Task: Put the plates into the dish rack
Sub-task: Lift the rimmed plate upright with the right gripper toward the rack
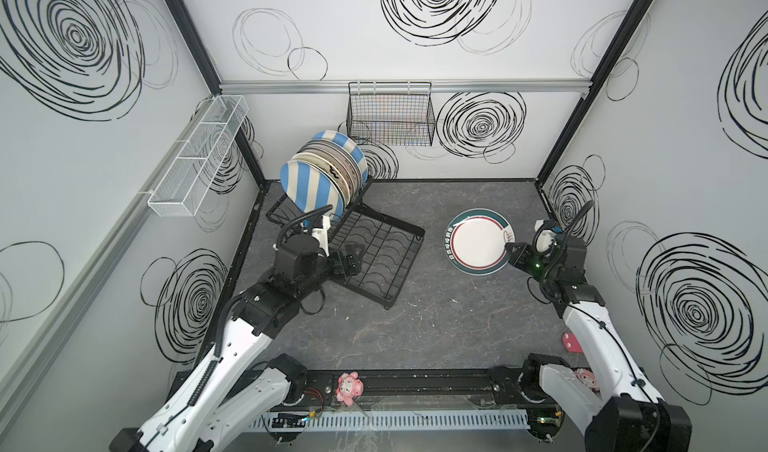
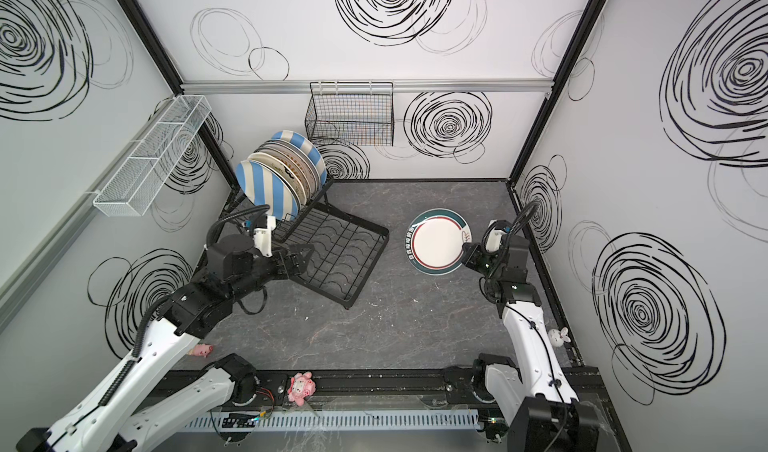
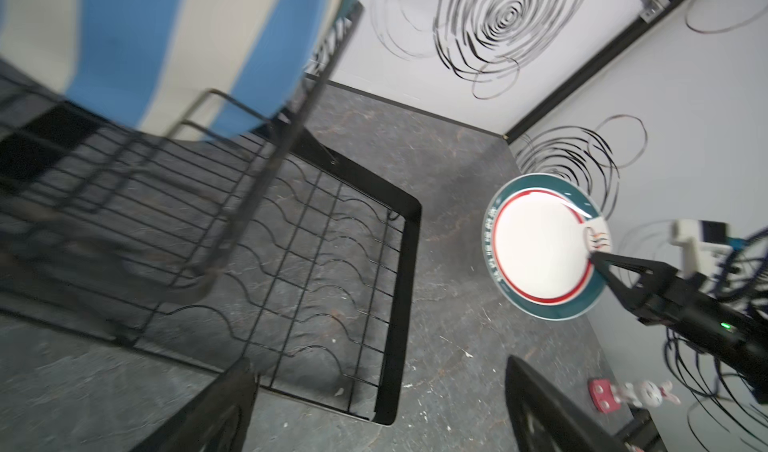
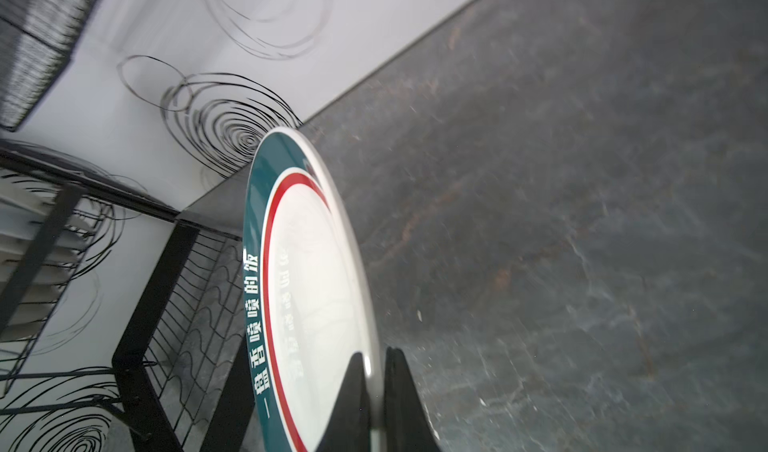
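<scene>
A white plate with a teal rim and red ring (image 1: 478, 242) (image 2: 438, 242) (image 3: 540, 246) (image 4: 316, 271) is tilted over the dark table at the right. My right gripper (image 1: 510, 249) (image 2: 466, 251) (image 3: 592, 256) (image 4: 376, 356) is shut on its near rim, one finger on each face. The black wire dish rack (image 1: 390, 237) (image 2: 353, 237) (image 3: 399, 242) (image 4: 137, 317) stands at the back left. Several plates stand upright in its raised tier, a blue-and-cream striped one (image 1: 309, 188) (image 2: 266, 188) (image 3: 166, 34) in front. My left gripper (image 1: 353, 256) (image 2: 305, 254) (image 3: 378, 360) hangs open over the lower grid, holding nothing.
A black mesh basket (image 1: 390, 117) hangs on the back wall and a long white mesh basket (image 1: 199, 154) on the left wall. A pink toy (image 1: 349, 387) sits on the front rail. A small red item (image 1: 571, 341) lies by the right arm. Walls enclose three sides.
</scene>
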`<state>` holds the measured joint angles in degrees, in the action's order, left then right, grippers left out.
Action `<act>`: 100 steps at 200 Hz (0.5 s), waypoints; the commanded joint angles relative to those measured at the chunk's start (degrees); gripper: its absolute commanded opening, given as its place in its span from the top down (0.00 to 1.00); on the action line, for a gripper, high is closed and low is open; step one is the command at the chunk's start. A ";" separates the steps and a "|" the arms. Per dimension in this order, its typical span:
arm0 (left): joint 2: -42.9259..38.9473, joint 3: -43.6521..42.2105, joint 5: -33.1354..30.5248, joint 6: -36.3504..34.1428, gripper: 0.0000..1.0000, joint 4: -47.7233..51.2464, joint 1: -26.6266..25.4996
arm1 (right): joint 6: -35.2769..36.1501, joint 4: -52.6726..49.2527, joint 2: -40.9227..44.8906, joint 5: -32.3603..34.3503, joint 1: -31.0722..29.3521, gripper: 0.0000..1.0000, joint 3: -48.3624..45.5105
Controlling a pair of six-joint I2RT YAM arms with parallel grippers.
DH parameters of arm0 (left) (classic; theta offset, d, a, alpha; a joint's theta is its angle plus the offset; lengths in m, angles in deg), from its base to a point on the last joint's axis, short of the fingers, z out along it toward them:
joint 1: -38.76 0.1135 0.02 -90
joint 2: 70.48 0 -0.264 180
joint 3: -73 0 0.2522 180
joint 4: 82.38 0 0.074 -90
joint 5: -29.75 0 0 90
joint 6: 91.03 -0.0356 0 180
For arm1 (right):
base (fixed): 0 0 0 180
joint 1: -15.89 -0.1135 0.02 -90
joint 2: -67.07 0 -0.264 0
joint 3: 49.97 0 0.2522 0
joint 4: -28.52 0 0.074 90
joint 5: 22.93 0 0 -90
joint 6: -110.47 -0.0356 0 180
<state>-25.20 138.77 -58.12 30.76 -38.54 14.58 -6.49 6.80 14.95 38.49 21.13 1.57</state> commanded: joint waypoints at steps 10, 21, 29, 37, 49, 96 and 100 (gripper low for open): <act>-1.38 -3.87 3.39 1.12 0.04 5.36 2.48 | 3.68 0.56 1.87 7.37 -10.80 1.00 9.38; -1.75 -6.05 1.96 2.32 0.04 5.91 2.64 | 4.40 1.52 1.63 10.79 -15.60 1.00 12.49; -2.42 -7.52 0.81 2.96 0.04 5.94 3.04 | 5.12 2.38 1.19 13.68 -18.98 1.00 14.79; -3.51 -9.03 0.10 3.72 0.04 5.47 4.03 | 5.98 2.94 0.51 16.53 -22.67 1.00 17.23; -5.15 -10.76 0.83 4.56 0.04 3.93 6.42 | 7.87 4.14 -0.95 20.58 -28.01 1.00 20.50; -5.75 -14.33 9.56 3.48 0.04 1.38 17.21 | 16.73 8.02 -11.90 34.71 -45.90 1.00 33.01; -5.73 -14.49 10.71 3.23 0.04 1.05 18.34 | 17.34 8.60 -12.90 35.54 -46.99 1.00 33.90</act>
<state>-30.91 125.79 -53.13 34.37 -34.34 28.37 5.03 8.83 6.12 64.37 -20.23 30.22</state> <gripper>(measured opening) 0.960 0.085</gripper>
